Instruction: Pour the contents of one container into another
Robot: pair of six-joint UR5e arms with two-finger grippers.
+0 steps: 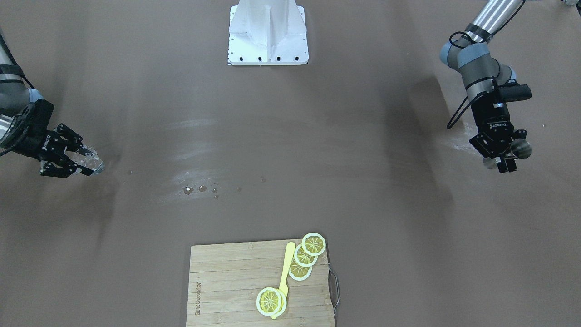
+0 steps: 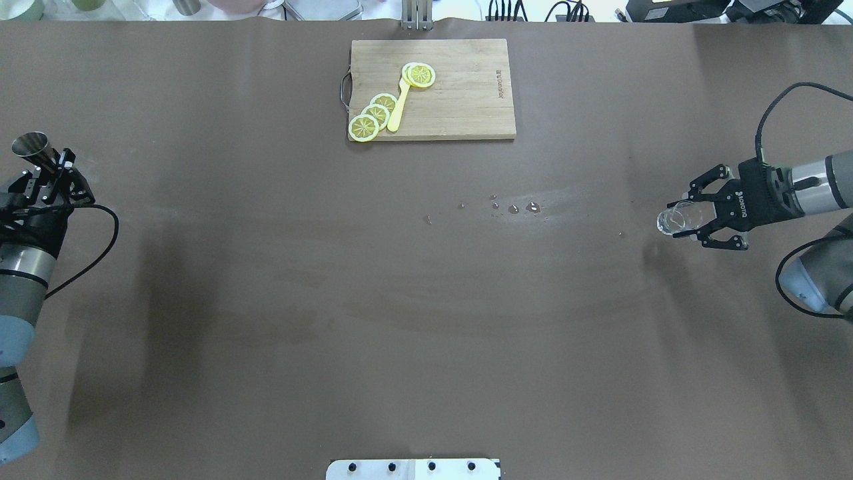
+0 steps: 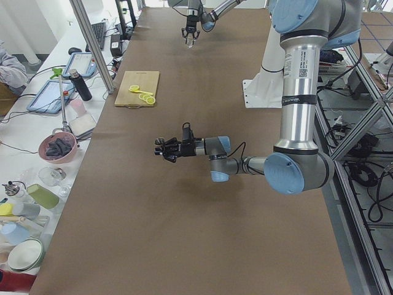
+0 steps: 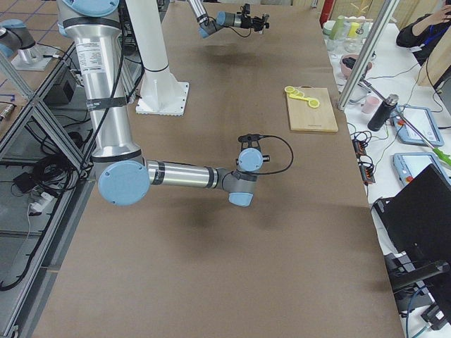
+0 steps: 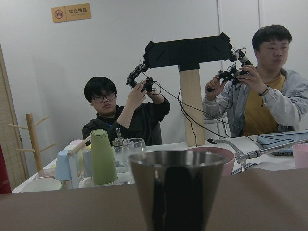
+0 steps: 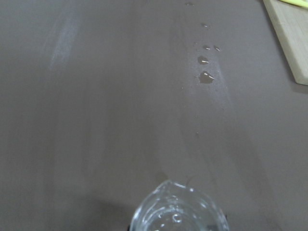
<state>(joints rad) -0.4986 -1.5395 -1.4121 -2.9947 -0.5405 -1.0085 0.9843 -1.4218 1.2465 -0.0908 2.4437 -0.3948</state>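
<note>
Overhead, jigger (image 2: 31, 145) mouth; wrist-side, flank.

ROBOTIQ is printed on left claw (image 1: 505, 157) and right claw (image 2: 681, 221); orange wall sign (image 5: 71, 13) carries Chinese characters; cutting board (image 1: 227, 281) stamp is illegible.

the glass (image 2: 674, 219) is clear and glossy. the jigger (image 5: 179, 190) is grey metal, smooth, with a dull mirror sheen. the desk (image 2: 333, 300) is matt brown, wet drops (image 2: 524, 208) shining on it. the board (image 2: 460, 100) is pale, grained wood.
</note>
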